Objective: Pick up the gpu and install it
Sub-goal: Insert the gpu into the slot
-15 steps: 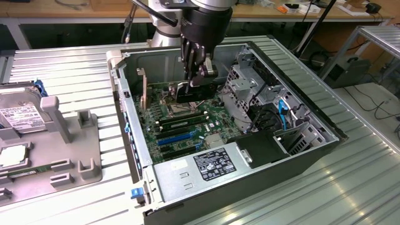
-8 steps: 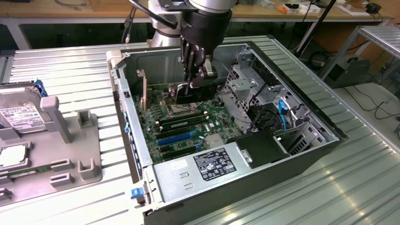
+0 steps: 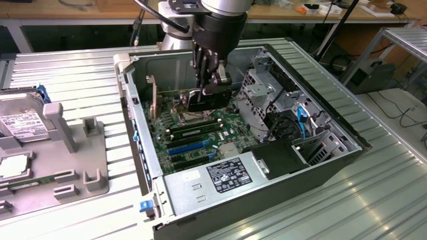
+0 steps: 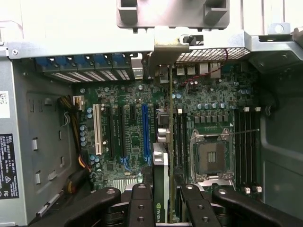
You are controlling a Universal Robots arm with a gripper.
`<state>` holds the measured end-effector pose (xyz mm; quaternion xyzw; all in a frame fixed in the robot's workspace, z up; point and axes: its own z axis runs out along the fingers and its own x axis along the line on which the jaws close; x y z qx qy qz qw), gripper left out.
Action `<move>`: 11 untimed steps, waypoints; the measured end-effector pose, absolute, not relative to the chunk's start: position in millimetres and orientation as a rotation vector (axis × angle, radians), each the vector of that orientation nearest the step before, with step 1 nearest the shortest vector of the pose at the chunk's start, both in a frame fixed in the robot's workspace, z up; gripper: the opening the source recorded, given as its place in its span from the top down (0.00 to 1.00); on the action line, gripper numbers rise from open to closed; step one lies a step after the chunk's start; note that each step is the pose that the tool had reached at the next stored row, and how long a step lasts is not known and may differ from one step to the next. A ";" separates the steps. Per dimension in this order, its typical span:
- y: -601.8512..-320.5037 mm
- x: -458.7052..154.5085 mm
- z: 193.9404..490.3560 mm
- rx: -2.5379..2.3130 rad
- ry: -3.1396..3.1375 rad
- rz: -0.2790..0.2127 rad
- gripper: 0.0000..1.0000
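An open computer case is laid on its side on a ribbed metal table. Inside it are a green motherboard, a silver power supply at the near end, and a drive cage with a blue cable towards the exterior view's right. On the motherboard are a white slot, a blue slot and a bare processor socket.

The gpu is held inside the case, above the motherboard. It is clamped edge-on by the gripper, whose jaws are drawn narrow onto the card. In the wrist view the card stands between the blue slot and the processor socket, with its metal bracket towards the perforated rear wall. It cannot be told whether it is seated in a slot.

A grey tray is placed on the table at the exterior view's left. It holds a hard drive with a white sticker and a narrow green memory stick.

A black label with white print is fixed to the power supply; the print is too small to be read. A small green logo is carried on the card's edge near the fingers.

A wooden workbench with cables stands behind the table.
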<state>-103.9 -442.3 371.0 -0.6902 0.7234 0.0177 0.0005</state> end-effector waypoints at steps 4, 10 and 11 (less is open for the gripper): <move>-442.3 -103.9 369.7 -2.168 2.272 0.056 0.73; -442.3 -103.9 367.5 -2.168 2.272 0.056 0.73; -442.3 -103.8 366.9 -2.168 2.272 0.056 0.73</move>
